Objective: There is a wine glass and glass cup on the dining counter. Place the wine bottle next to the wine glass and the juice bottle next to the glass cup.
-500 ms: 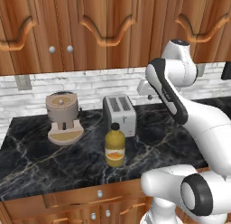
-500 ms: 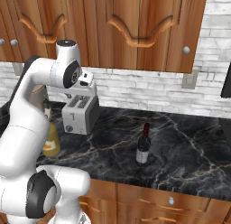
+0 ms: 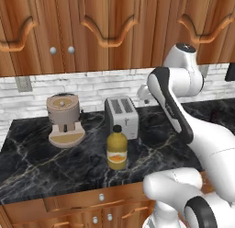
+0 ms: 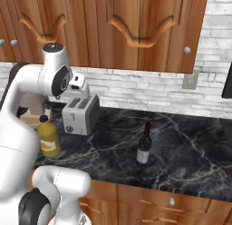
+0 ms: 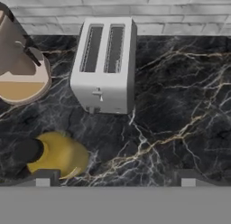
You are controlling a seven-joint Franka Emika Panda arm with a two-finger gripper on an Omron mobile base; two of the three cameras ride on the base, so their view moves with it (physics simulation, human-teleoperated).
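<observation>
The juice bottle (image 3: 117, 151), stubby and yellow-orange with a black cap, stands near the front of the black marble cabinet-run counter (image 3: 41, 162), in front of the toaster. The hand view looks down on the juice bottle (image 5: 57, 155) at the lower left. My gripper (image 5: 116, 179) hangs open and empty above the counter, to the right of the bottle and in front of the toaster. The slim dark wine bottle (image 4: 144, 145) stands upright further right on the same counter. The wine glass, glass cup and dining counter are out of view.
A silver toaster (image 3: 122, 116) sits behind the juice bottle. A tan coffee machine (image 3: 64, 120) stands to its left. A white brick wall and wooden upper cabinets (image 3: 92, 29) rise behind. My own arm (image 3: 179, 116) covers the counter's right part in the left base view.
The arm's upper joint and hand have swung slightly left, toward the juice bottle. The bottles and toaster have not moved.
</observation>
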